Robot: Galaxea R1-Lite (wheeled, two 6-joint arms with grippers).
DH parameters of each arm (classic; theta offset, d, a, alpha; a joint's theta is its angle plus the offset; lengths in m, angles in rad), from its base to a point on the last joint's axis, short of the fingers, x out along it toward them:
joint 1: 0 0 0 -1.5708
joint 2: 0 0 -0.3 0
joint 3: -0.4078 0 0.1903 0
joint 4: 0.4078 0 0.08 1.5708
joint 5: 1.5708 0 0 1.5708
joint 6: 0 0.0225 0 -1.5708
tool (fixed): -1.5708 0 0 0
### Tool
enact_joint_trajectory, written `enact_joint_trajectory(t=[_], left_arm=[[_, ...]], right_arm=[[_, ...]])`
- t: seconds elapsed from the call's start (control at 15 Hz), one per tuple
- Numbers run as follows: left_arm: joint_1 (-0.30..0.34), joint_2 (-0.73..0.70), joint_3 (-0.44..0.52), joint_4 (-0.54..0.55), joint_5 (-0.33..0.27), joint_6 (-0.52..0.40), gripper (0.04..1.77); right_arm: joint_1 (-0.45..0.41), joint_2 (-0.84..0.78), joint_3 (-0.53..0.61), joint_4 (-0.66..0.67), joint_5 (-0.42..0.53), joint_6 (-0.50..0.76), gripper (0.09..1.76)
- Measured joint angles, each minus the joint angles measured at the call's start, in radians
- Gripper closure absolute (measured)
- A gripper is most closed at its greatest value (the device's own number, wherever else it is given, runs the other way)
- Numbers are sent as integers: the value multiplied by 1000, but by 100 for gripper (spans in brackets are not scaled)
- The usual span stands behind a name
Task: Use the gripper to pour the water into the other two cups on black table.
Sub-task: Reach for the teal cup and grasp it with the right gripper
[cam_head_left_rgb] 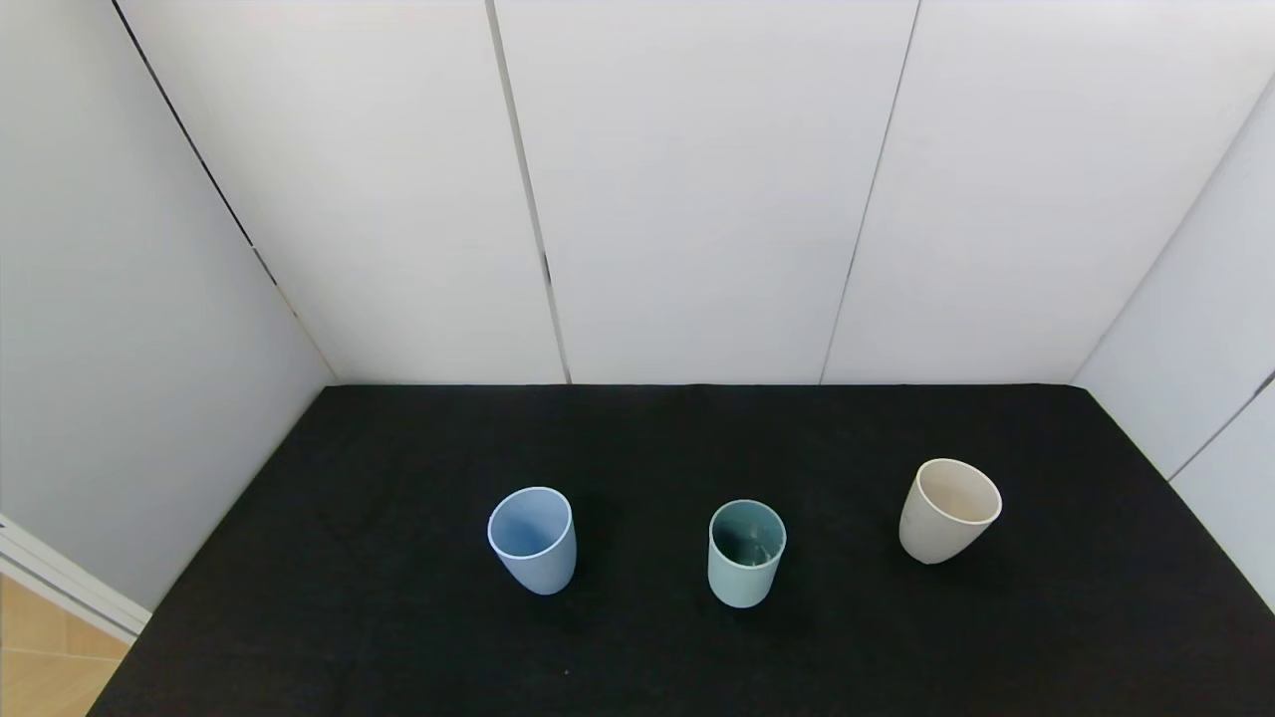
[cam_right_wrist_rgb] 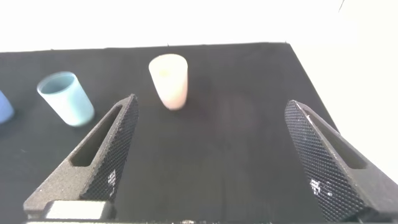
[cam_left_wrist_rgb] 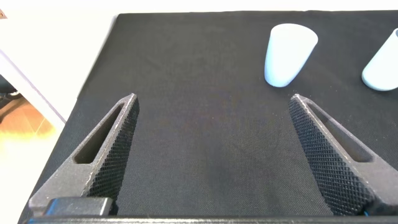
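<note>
Three cups stand upright in a row on the black table (cam_head_left_rgb: 398,617): a light blue cup (cam_head_left_rgb: 533,539) on the left, a teal-green cup (cam_head_left_rgb: 746,553) in the middle with a faint glint of water inside, and a cream cup (cam_head_left_rgb: 948,510) on the right. Neither arm shows in the head view. My left gripper (cam_left_wrist_rgb: 212,99) is open and empty above the table, short of the light blue cup (cam_left_wrist_rgb: 288,53). My right gripper (cam_right_wrist_rgb: 211,106) is open and empty, short of the cream cup (cam_right_wrist_rgb: 169,80); the teal-green cup (cam_right_wrist_rgb: 66,98) also shows there.
White wall panels (cam_head_left_rgb: 697,199) close the table at the back and on both sides. The table's left edge (cam_head_left_rgb: 149,617) drops to a wooden floor (cam_head_left_rgb: 40,657). The teal-green cup's side shows at the edge of the left wrist view (cam_left_wrist_rgb: 382,65).
</note>
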Motion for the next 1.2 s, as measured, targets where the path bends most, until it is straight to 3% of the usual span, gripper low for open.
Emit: enact_joint_trajectory(t=[0.4,0.8,0.93,1.2], left_arm=[[0,0,0,0,0,0,9],[0,0,0,0,0,0,9],[0,0,0,0,0,0,9],[0,0,0,0,0,0,9]], right_arm=[[51,313,-199,-28,65,-2,14],[121,684,-249,-304,84,-72,14],[183,799,-251,-393,61,-76,14],[359,1022,-252,-587,-91,-77,14]])
